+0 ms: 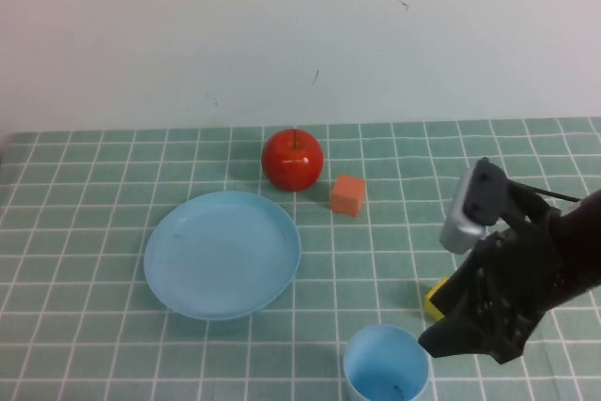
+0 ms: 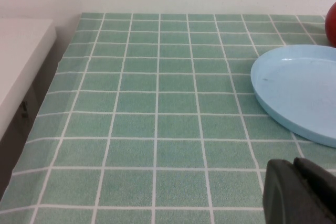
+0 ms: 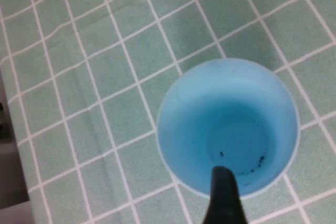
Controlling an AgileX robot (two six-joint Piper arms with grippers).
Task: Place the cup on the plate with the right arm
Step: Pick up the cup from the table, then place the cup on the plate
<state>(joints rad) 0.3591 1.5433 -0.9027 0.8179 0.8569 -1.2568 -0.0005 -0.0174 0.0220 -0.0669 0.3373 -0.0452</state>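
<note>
Checked cloth (image 1: 94, 345): upright cup (image 1: 386, 364), apparently unheld.

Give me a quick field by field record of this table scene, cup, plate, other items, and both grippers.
cup: small light blue plastic cup, upright on the green checked tablecloth, near edge, empty apart from dark specks
plate: round light blue plastic plate, empty, left of the cup and apart from it
other items: red apple and orange cube behind the plate; a yellow object partly hidden by the right arm
right gripper: beside the cup's rim, one finger over the rim
left gripper: raised above the cloth, away from the plate
task status: cup not yet on plate
</note>
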